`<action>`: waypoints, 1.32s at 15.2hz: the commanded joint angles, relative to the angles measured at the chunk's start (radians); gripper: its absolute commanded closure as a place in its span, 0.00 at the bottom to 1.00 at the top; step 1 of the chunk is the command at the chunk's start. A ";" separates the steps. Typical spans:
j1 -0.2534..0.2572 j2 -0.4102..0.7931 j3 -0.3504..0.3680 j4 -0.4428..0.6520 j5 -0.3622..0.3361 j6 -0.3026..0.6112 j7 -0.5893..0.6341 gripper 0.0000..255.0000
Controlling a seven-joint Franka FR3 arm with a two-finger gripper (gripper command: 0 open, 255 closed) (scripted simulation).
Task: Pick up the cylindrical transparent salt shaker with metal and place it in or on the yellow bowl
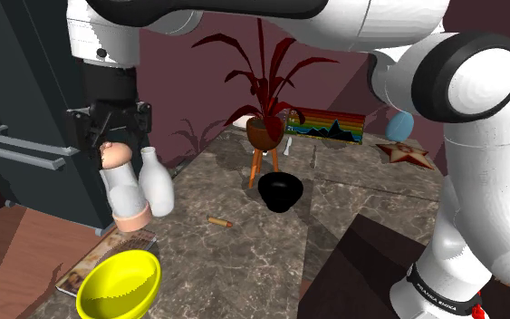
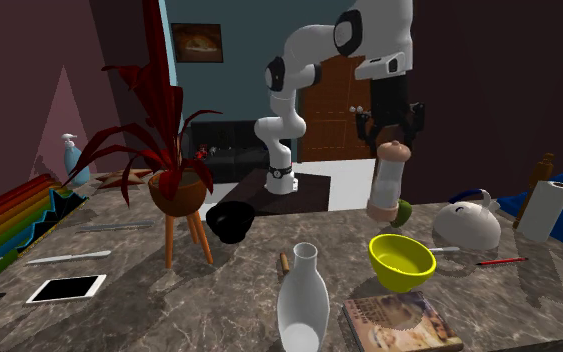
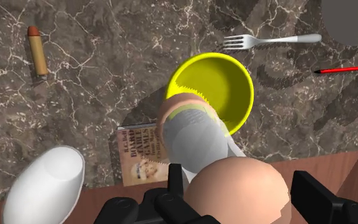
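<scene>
The salt shaker (image 1: 122,188) is a grey see-through cylinder with pinkish caps at both ends. It hangs in the air, slightly tilted, with my gripper (image 1: 110,136) shut on its top cap. In the second exterior view the gripper (image 2: 391,132) holds the shaker (image 2: 388,182) above and just behind the yellow bowl (image 2: 402,260). In the wrist view the shaker (image 3: 195,141) runs down from between my fingers (image 3: 176,179), and its lower end overlaps the near rim of the yellow bowl (image 3: 234,89). The bowl (image 1: 120,284) stands on the marble tabletop with nothing in it.
A white vase (image 1: 157,181) stands close beside the shaker, and a magazine (image 2: 399,325) lies beside the bowl. Near the bowl are a fork (image 3: 266,41), a red pen (image 3: 343,69) and a white teapot (image 2: 466,225). Farther off sit a black bowl (image 1: 280,191) and a red plant (image 1: 266,127).
</scene>
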 commanded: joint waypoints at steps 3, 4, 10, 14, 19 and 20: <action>0.095 0.108 0.012 0.203 -0.041 -0.086 0.091 1.00; 0.122 0.146 0.012 0.273 -0.053 -0.116 0.111 1.00; 0.117 0.109 0.014 0.146 -0.046 -0.025 0.116 1.00; 0.105 0.081 0.015 0.044 -0.040 0.048 0.111 1.00; 0.095 0.060 0.016 -0.057 -0.034 0.128 0.104 1.00; 0.094 0.057 0.016 -0.075 -0.034 0.143 0.103 1.00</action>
